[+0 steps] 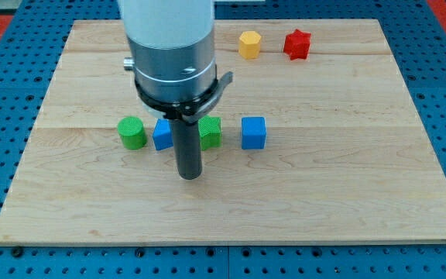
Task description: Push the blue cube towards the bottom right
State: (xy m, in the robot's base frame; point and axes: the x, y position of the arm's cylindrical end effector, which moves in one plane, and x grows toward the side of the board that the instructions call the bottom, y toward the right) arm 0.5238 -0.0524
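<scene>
Your rod ends in my tip point(189, 176), with no hand to open or close, resting on the table point(347, 201) near and left of the blue cube point(253, 132), so a push toward near-right needs repositioning to its far-left side.

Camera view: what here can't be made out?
- Second blue block: the rod hides its right side, so its shape is unclear.
- Second green block: the rod covers its left part.
- My tip: whether it touches the board can't be told.
- Arm above the rod: cut by the view's top.
</scene>
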